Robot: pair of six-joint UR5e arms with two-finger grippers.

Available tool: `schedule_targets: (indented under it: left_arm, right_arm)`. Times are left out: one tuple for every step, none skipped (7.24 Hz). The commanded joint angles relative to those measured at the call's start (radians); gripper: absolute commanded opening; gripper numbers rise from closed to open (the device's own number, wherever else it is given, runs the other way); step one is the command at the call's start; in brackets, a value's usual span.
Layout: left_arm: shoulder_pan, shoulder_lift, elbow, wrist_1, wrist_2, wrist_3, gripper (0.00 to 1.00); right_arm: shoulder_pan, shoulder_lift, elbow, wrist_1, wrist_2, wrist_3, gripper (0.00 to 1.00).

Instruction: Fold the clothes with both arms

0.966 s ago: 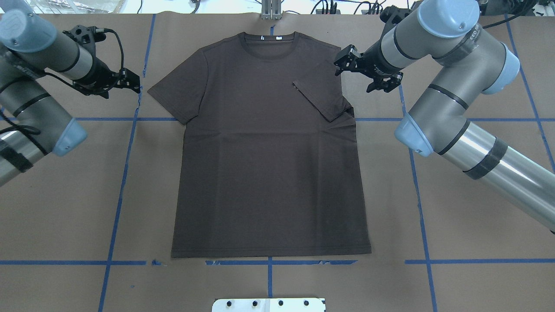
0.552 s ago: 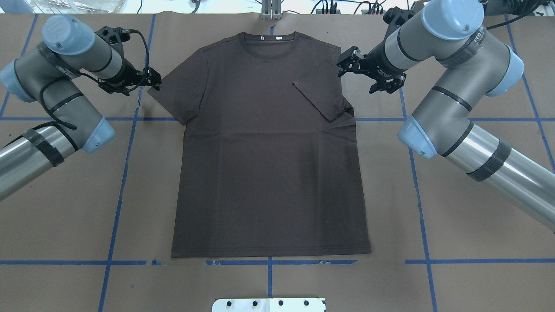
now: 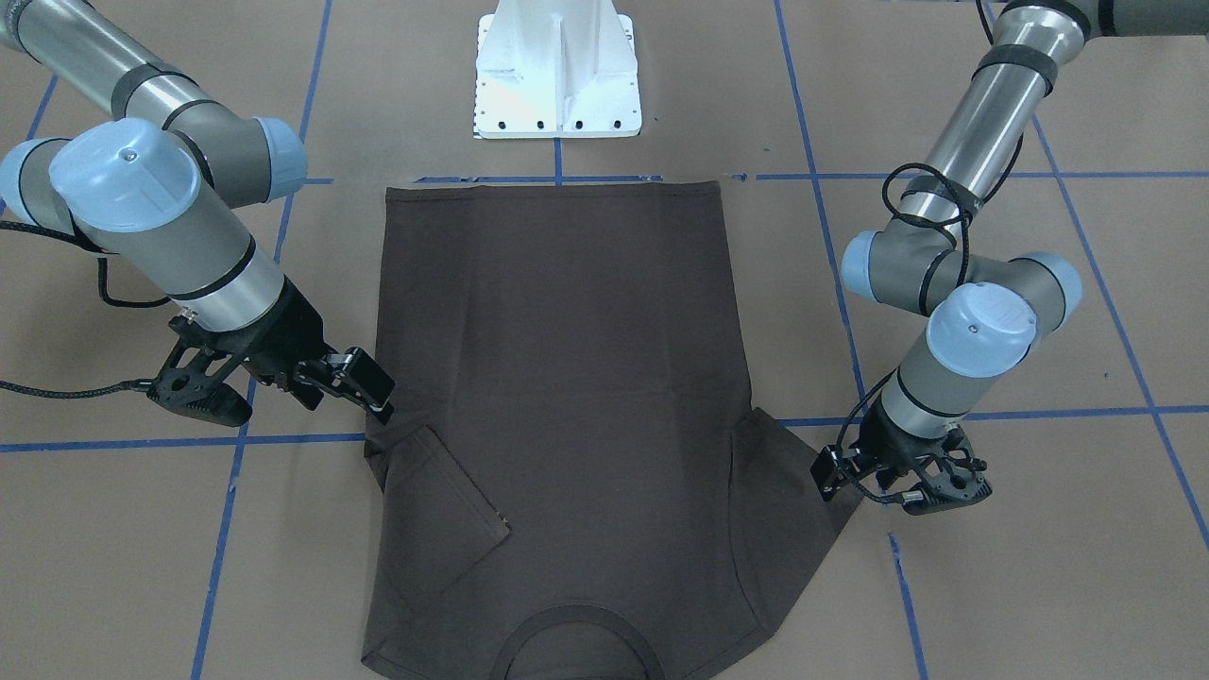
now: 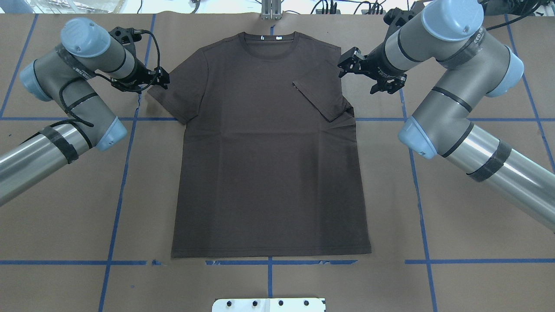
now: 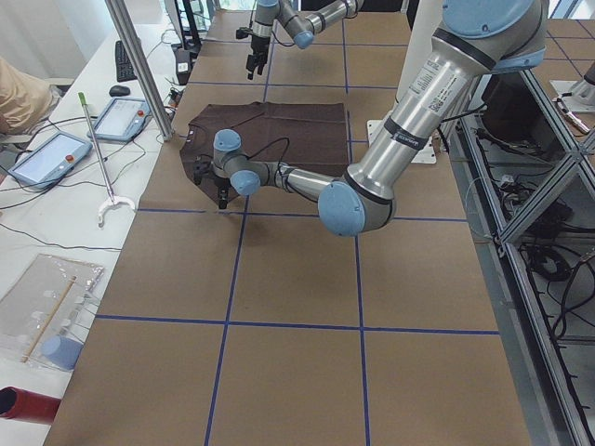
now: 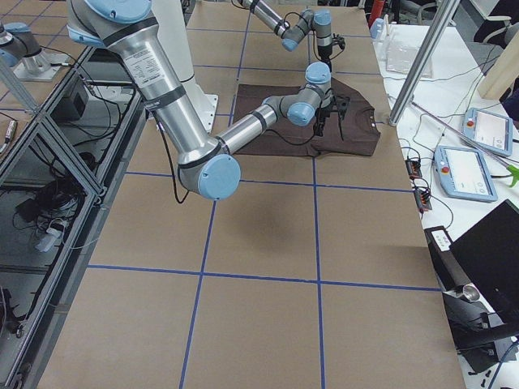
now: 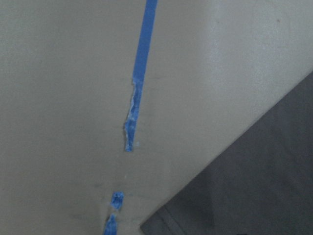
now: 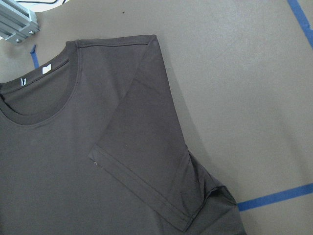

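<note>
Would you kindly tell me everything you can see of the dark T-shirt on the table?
The T-shirt is dark brown-grey, knit-looking cloth, lying flat, face up on the brown table covering, hem nearest the robot, round ribbed collar with white labels at the far side. Its sleeve on the robot's right is folded in over the chest; the other sleeve lies spread. The left hand is at that sleeve's edge; contact cannot be judged.
</note>
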Motion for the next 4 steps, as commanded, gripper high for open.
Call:
schedule_targets:
  left_arm:
    - [0.009, -0.002, 0.009, -0.003, 0.001, -0.007, 0.62]
    - [0.009, -0.002, 0.011, -0.005, 0.015, -0.007, 0.59]
    - [0.009, -0.002, 0.014, -0.01, 0.024, -0.007, 0.49]
    - [0.009, -0.001, 0.014, -0.01, 0.024, -0.007, 0.37]
  right_arm:
    - [0.0, -0.007, 0.005, 0.0, 0.0, 0.001, 1.0]
    - [0.0, -0.007, 0.008, 0.0, -0.002, 0.002, 1.0]
    - [0.0, -0.007, 0.008, 0.0, -0.002, 0.002, 1.0]
    - [0.0, -0.008, 0.008, 0.0, -0.002, 0.002, 1.0]
